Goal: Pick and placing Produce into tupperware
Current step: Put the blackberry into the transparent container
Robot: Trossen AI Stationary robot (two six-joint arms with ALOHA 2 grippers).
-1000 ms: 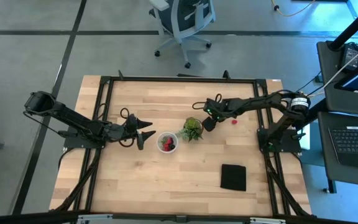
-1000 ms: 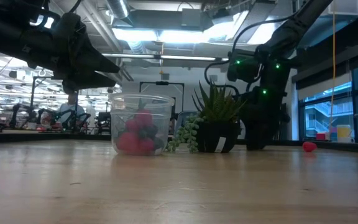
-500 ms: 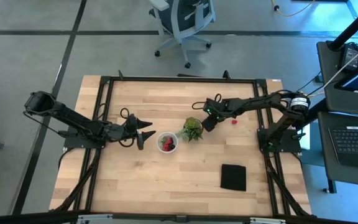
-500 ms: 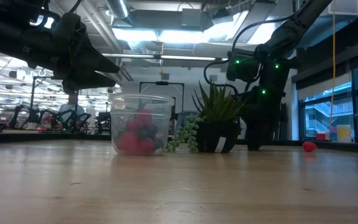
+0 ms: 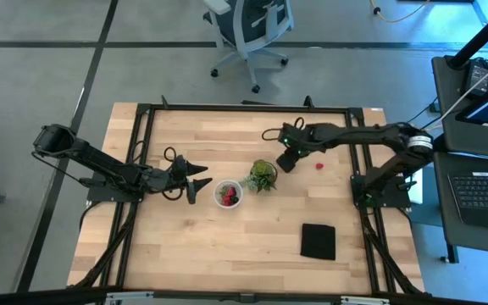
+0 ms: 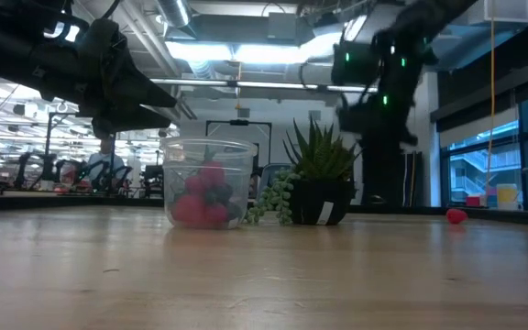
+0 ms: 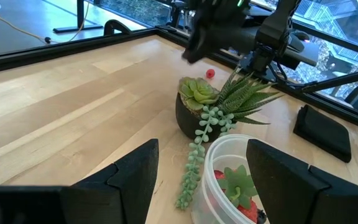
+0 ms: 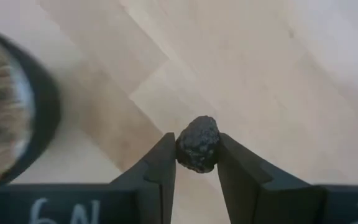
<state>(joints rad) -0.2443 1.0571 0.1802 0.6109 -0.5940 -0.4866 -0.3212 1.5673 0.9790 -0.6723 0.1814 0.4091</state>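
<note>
Above the table beside the green plant [image 5: 261, 175], we see the right gripper [image 8: 196, 167] pinching a dark berry [image 8: 197, 144] between nearly closed jaws. The tupperware [image 5: 228, 194], already holding red and dark produce [image 6: 202, 200], stands just beside the plant. The left gripper [image 5: 195, 178] hovers near it, jaws spread and empty. One red berry [image 5: 318, 165] lies apart.

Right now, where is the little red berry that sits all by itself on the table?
Find the green plant in the middle of the wooden table. Go past the right gripper, toward the table's right edge. The red berry lies there alone on bare wood, while other red pieces sit inside the round tupperware.
</note>
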